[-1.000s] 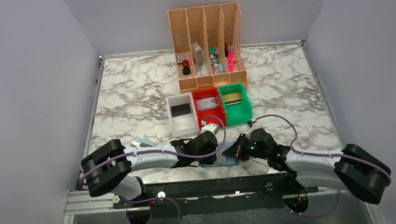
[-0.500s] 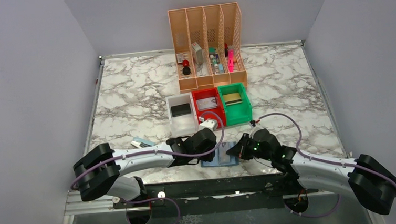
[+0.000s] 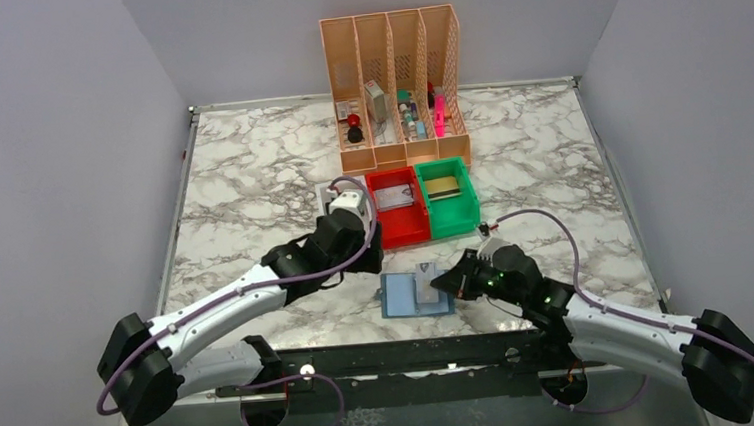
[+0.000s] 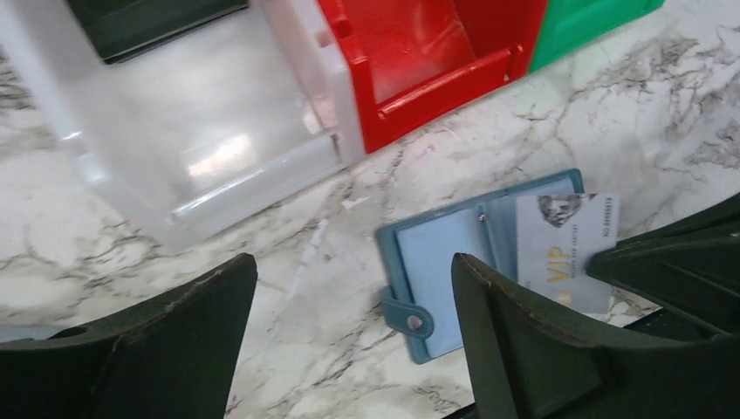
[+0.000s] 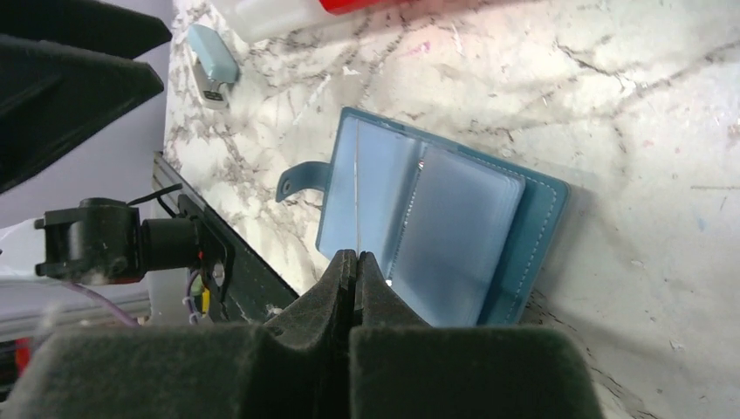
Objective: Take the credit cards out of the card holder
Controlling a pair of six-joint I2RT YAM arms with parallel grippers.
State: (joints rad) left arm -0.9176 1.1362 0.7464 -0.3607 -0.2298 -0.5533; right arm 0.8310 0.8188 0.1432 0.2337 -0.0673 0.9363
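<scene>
The card holder (image 3: 404, 296) lies open near the table's front edge, a teal wallet with pale blue pockets and a snap tab (image 4: 408, 318). My right gripper (image 3: 444, 283) is shut on a silvery-grey credit card (image 4: 567, 249) marked VIP, holding it by its right end over the wallet's right half. In the right wrist view the card shows edge-on (image 5: 358, 188) between the shut fingertips (image 5: 356, 255), above the card holder (image 5: 454, 231). My left gripper (image 4: 349, 262) is open with nothing in it, up above the table left of the card holder (image 4: 445, 262); from above, the left gripper (image 3: 359, 232) is by the bins.
A clear white bin (image 4: 201, 140), a red bin (image 3: 398, 211) and a green bin (image 3: 449, 200) with a tan flat thing stand behind the wallet. A peach mesh organizer (image 3: 394, 86) is at the back. A small pale blue object (image 5: 212, 61) lies left of the wallet.
My left gripper has opened, let go of the wallet and drawn back up and left toward the bins. The right gripper stays shut, and the silvery card now shows over the open wallet.
</scene>
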